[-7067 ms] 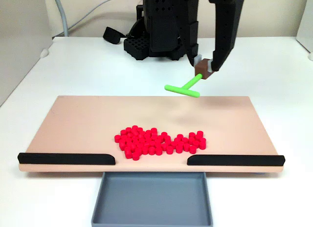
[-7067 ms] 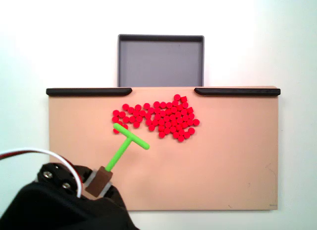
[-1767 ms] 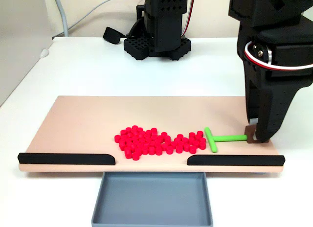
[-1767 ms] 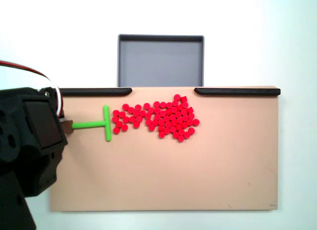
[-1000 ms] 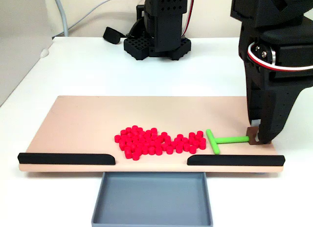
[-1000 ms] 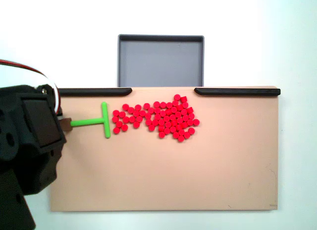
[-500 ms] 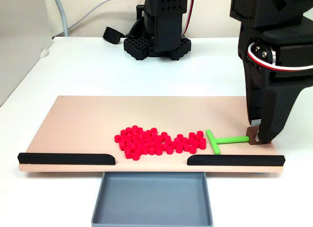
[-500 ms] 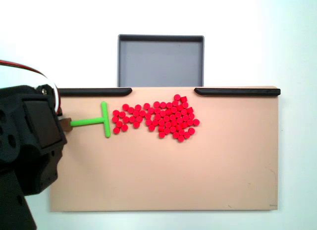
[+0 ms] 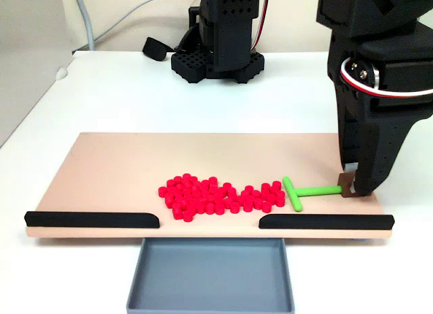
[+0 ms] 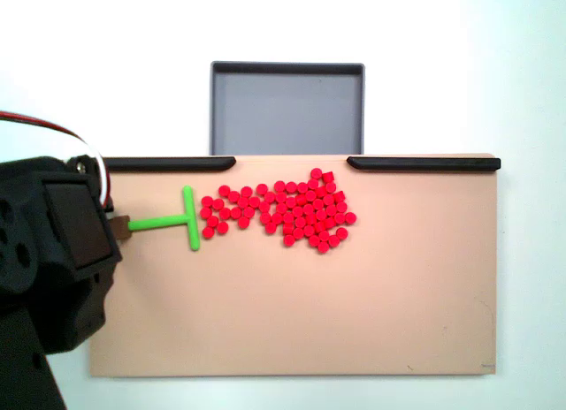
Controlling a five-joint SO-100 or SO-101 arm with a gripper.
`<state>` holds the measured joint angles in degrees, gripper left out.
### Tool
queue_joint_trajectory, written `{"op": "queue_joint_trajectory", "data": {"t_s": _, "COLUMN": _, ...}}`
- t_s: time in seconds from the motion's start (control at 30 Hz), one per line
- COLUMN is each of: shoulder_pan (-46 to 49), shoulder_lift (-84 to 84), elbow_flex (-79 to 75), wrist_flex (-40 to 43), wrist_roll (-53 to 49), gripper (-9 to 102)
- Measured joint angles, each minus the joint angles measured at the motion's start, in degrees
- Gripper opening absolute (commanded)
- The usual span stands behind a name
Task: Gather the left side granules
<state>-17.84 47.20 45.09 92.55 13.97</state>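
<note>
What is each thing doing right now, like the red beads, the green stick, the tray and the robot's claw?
Red beads: lying in one loose pile on the board, none in the tray.
Green stick: lying flat, its crossbar right beside the pile's edge.
Grey tray: empty.
Board: flat on the table, black rails at one edge.
Claw: shut on the stick's brown end.

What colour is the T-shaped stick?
Bright green; the T-shaped stick shows best in a fixed view from above.
</note>
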Motion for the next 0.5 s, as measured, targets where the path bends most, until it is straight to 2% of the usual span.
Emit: {"op": "queue_joint_trajectory", "data": {"t_s": 0.5, "shoulder_pan": 0.7, "shoulder_lift": 1.5, "elbow_flex": 2.4, "wrist_flex": 0.0, "wrist_roll": 0.0, "gripper": 0}}
